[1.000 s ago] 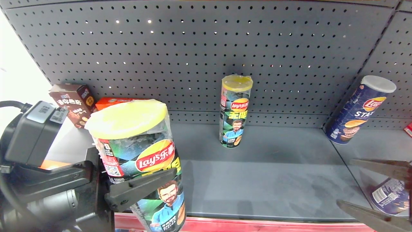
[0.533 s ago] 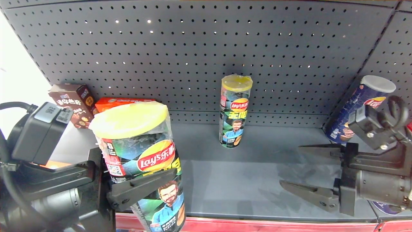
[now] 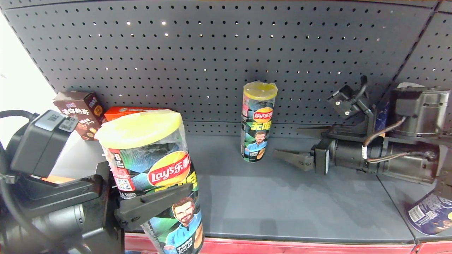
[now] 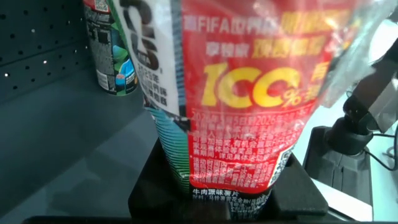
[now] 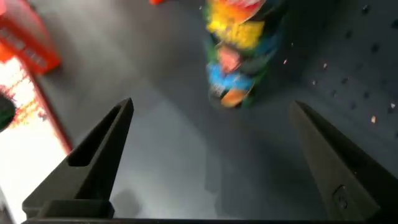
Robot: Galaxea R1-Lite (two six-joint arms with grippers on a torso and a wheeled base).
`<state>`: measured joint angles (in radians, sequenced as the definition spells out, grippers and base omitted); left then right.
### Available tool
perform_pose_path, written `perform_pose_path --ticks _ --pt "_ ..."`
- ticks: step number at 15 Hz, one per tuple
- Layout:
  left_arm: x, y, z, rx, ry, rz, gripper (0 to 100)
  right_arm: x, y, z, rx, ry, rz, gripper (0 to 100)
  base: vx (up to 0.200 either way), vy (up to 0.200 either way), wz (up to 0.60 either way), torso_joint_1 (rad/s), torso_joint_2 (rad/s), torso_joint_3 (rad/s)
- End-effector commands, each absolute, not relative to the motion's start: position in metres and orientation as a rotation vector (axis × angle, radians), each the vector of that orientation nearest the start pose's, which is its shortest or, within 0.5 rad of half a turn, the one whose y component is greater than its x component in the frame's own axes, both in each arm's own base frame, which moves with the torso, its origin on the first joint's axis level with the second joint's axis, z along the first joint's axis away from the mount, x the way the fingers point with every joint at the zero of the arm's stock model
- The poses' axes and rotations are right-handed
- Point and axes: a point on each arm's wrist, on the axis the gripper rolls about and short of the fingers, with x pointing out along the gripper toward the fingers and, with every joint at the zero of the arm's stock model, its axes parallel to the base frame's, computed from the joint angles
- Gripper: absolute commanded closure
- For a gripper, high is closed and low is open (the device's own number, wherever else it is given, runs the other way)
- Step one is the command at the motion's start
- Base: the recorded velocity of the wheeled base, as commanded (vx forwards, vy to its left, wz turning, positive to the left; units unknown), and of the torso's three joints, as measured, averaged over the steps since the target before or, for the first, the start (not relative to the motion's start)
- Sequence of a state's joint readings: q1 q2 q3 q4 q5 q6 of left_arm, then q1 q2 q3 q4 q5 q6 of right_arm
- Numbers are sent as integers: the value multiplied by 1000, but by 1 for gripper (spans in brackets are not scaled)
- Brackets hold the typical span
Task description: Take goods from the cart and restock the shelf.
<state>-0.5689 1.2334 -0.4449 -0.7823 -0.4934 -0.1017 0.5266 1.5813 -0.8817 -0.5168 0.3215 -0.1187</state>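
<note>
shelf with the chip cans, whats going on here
A robot is restocking the shelf. Its left gripper is shut on a yellow-lidded chip can, held upright at the shelf's front edge. The right gripper is open and empty, pointing at a second yellow-lidded can that stands near the pegboard back, close beside it but not touching. A brown box and an orange box sit at the far left, and blue cans stand at the right.
</note>
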Motion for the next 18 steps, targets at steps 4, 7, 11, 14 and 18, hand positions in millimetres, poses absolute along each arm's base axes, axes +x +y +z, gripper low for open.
perform_pose_path --ticks 4,7,11,14,18 --pt "145 -102 212 -94 63 -1054 100 305 137 200 -169 10 1041 0 0 0 0 0 0 0" --pt "150 -99 211 -105 77 -1076 100 328 136 199 -171 -45 1153 0 0 0 0 0 0 0" --pt "152 -99 212 -105 74 -1073 100 349 145 197 -173 -68 1187 0 0 0 0 0 0 0" --pt "155 -100 209 -106 88 -1073 100 360 150 192 -169 -75 1234 0 0 0 0 0 0 0" --pt "154 -100 206 -106 100 -1072 100 372 158 190 -169 -92 1263 0 0 0 0 0 0 0"
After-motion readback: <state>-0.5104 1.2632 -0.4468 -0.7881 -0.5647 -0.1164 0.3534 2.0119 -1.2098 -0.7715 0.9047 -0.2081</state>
